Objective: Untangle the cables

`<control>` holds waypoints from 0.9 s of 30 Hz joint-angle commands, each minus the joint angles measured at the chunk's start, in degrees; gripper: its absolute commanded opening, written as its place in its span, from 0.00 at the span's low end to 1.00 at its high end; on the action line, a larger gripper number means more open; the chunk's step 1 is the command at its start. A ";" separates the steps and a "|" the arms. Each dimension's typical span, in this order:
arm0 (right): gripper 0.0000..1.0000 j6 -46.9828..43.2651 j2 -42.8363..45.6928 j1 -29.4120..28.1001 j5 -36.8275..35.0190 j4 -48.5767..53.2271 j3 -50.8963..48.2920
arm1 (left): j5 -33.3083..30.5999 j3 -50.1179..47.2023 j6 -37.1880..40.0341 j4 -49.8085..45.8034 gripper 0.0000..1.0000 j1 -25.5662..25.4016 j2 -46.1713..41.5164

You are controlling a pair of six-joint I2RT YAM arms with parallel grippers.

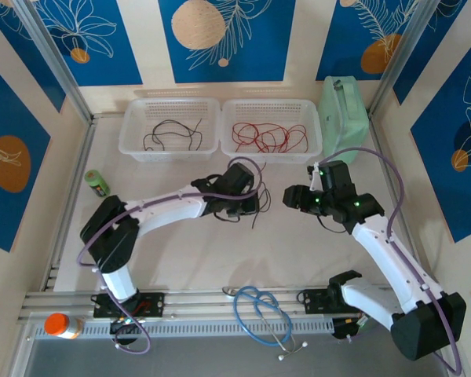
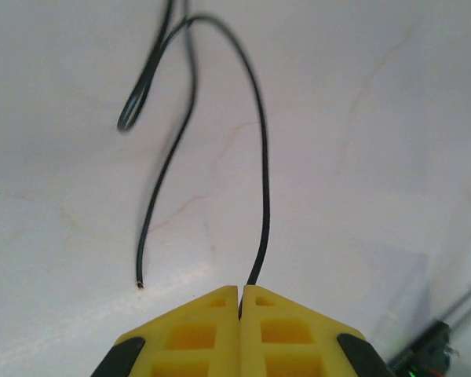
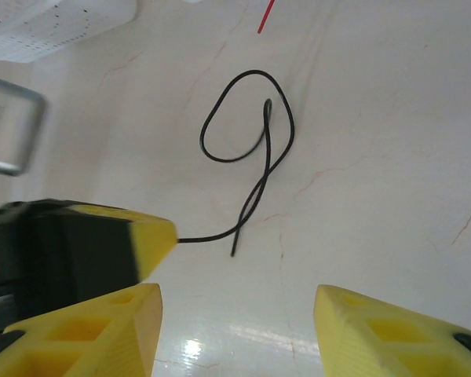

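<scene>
A thin black cable [image 2: 263,196] runs out from between the yellow fingers of my left gripper [image 2: 240,292], which is shut on it. The cable's far part lies on the white table in a loose twisted loop [image 3: 251,118], with a free end beside it. My right gripper [image 3: 235,314] hovers open just to the right of that loop, nothing between its fingers. The left gripper's yellow fingertip [image 3: 145,239] sits close to its left. From above, the two grippers [image 1: 255,206] [image 1: 290,196] face each other at the table's middle. More black cables [image 1: 173,135] and red cables [image 1: 271,137] lie in baskets.
Two white baskets [image 1: 169,155] [image 1: 271,155] stand side by side at the back, with a pale green container [image 1: 344,118] to their right. A small green bottle [image 1: 96,183] lies at the left. A blue stethoscope [image 1: 259,314] and an orange-capped jar [image 1: 63,324] rest at the near edge.
</scene>
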State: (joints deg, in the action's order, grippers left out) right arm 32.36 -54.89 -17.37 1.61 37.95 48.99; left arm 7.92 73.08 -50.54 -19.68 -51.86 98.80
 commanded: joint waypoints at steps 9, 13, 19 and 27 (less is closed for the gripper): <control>0.58 0.28 5.57 8.12 14.92 -1.19 -3.68 | -3.70 15.15 10.20 -20.63 0.00 -0.53 -11.62; 0.58 3.11 4.88 7.92 21.80 -6.18 -7.33 | -3.79 15.93 10.20 -20.23 0.00 -0.47 -12.19; 0.64 9.82 5.07 1.02 20.65 -19.35 -14.96 | -3.92 17.44 9.39 -17.94 0.00 -0.44 -12.31; 0.66 9.10 6.60 -4.18 11.40 -17.48 -12.17 | -14.07 30.04 14.50 -27.92 0.00 8.27 -11.49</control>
State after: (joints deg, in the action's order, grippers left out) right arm 42.37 -50.92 -20.84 17.10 18.98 34.00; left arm -1.06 98.72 -38.94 -43.20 -48.23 87.66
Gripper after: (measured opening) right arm 0.656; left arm 0.045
